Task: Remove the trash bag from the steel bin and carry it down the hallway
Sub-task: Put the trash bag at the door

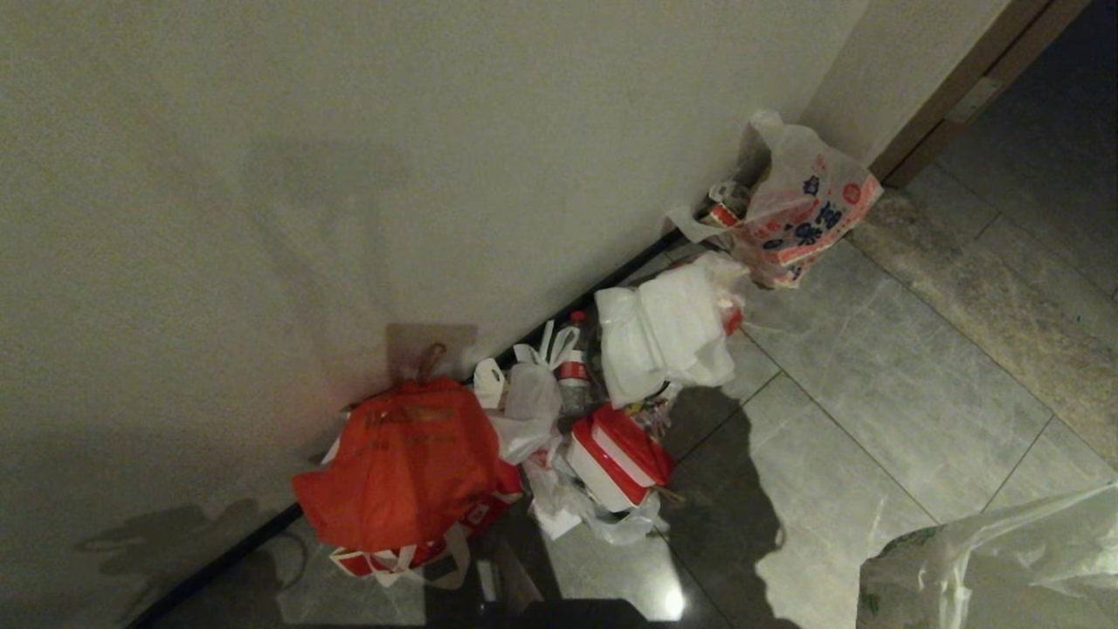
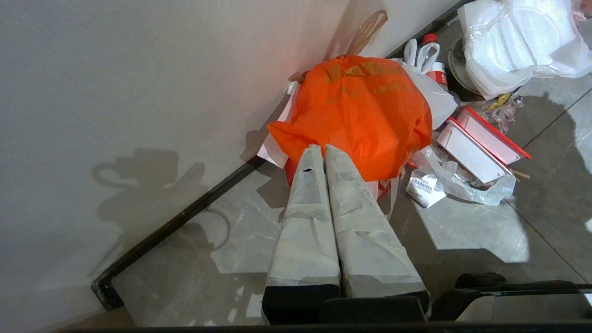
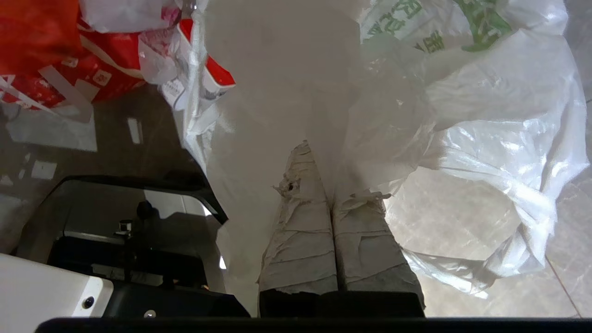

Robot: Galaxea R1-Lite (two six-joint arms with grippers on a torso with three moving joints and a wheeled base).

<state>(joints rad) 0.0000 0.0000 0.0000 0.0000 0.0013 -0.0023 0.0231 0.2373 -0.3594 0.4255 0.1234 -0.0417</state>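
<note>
Rubbish is heaped along the wall's dark baseboard: an orange bag at the near end, then a red-lidded box, a bundle of white foam sheets and, farthest along the baseboard, a printed bag by the door frame. Out from the baseboard, the grey floor tiles lie open; the trash bag fills the corner farthest from it

trash bag | thin crinkled translucent white, green print | bunched, hanging | lower right of head view | above grey hallway tiles
</note>
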